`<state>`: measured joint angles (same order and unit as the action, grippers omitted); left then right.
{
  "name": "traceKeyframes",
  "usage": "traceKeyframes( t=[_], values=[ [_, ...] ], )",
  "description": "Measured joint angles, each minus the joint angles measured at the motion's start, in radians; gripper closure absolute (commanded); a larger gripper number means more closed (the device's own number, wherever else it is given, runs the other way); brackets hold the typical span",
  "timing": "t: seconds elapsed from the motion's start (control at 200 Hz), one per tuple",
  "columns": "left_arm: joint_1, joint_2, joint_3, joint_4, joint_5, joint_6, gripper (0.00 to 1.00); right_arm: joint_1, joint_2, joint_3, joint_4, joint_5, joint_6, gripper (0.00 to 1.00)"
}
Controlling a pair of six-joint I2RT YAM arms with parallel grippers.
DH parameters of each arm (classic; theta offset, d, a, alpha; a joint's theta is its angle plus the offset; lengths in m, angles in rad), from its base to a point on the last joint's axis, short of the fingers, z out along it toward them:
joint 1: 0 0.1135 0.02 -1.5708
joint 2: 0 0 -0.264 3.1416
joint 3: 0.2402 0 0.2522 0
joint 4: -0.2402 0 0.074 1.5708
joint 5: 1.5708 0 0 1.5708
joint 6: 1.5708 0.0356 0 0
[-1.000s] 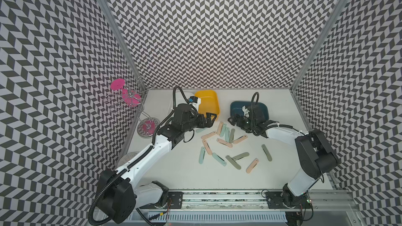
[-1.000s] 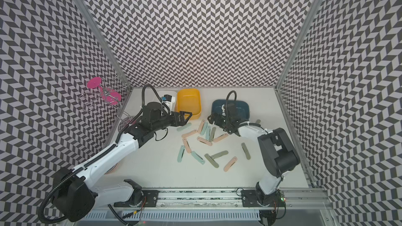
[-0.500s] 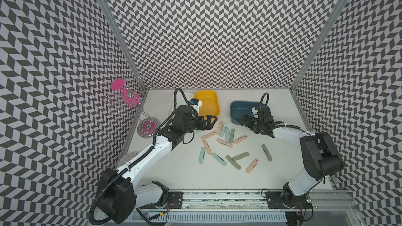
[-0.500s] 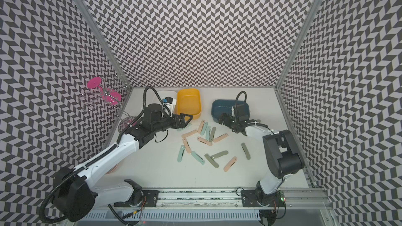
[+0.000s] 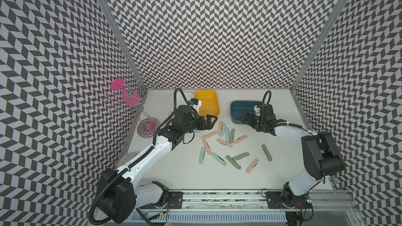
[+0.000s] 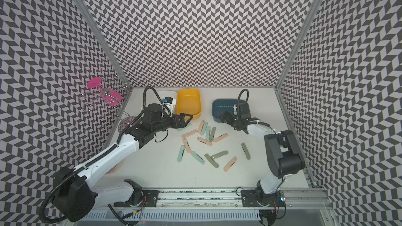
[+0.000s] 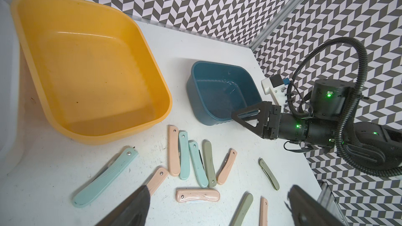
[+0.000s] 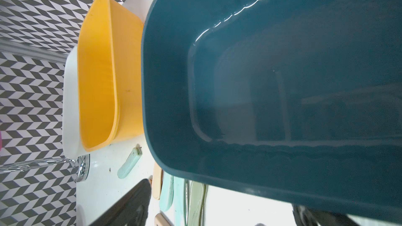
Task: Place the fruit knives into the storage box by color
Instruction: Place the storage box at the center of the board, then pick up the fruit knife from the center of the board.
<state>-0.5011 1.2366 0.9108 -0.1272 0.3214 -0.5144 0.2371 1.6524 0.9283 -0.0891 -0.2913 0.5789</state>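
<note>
Fifteen or so small flat folded fruit knives [image 5: 224, 143] in peach-pink, mint and grey-green lie loose on the white table [image 5: 185, 177]; likely light, stiff, slick, so pinch across mid-handle; left tool [image 5: 213, 121] gapes empty over the far ones; right tool [image 7: 236, 115], wide and empty, by the dark-blue plastic storage box [image 5: 241, 108].

Top views: we look down from high up at the front, toward the back wall [image 5: 217, 29]. We are far off, so the whole tabletop [image 5: 195, 181] shows.
Left wrist view: we ride on the left arm [image 5: 152, 155], well above the tabletop, facing the yellow box [image 7: 87, 66], the blue box [image 7: 219, 92] and the right arm [image 7: 315, 127].
Right wrist view: we ride on the right arm, very near the blue box, looking into it.
Shared: both top views match almost fully; every view shows both boxes and some fruit knives [image 7: 174, 151].
</note>
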Motion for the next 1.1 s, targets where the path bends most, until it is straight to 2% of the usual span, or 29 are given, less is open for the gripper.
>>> traceKeyframes(
  t=[0.215,0.431,0.711,0.907,1.097],
  values=[
    [0.000,0.000,-0.006,0.007,0.000,-0.005,0.00,0.023,-0.175,-0.050,-0.085,0.017,-0.037,0.04],
    [0.000,-0.003,-0.033,0.017,0.003,-0.019,0.00,0.115,-0.416,-0.171,-0.213,0.103,-0.028,0.08],
    [0.000,-0.051,-0.055,0.029,0.005,-0.027,0.00,0.263,-0.640,-0.325,-0.465,0.206,0.076,0.20],
    [0.000,-0.068,-0.069,0.044,0.007,-0.029,0.00,0.343,-0.725,-0.372,-0.578,0.243,0.163,0.29],
    [0.000,-0.068,-0.080,0.053,0.019,-0.030,0.00,0.458,-0.722,-0.420,-0.624,0.265,0.248,0.31]
  ],
)
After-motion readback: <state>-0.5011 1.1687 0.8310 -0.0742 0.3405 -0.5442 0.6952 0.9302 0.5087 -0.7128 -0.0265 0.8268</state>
